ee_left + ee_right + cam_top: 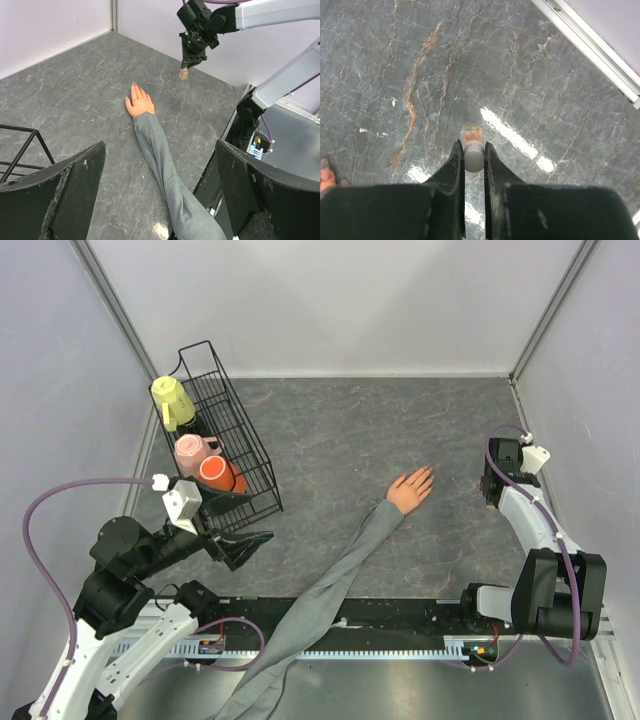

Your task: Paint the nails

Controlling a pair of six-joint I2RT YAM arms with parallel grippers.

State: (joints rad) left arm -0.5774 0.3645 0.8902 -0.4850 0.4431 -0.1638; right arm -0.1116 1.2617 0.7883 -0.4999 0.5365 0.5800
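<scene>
The nails (428, 472) are hard for us to make out: from above they are only reddish-pink specks at the fingertips of the mannequin hand (410, 490), and the right wrist view cuts off all but one peach fingertip at its left edge. The hand lies flat, palm down, right of the middle of the grey marbled table (340, 430). Its soft grey sleeve (340, 570) trails toward the near edge and out of view. The right gripper (472, 145), near the hand and toward the right wall, is clamped on the white round cap (474, 156) of a small bottle (471, 133). Its clear body shows blurred red and yellow. The left gripper (255, 550) has its dark fingers spread wide, holding nothing, just beside a black wire basket (255, 470) of plastic cups.
</scene>
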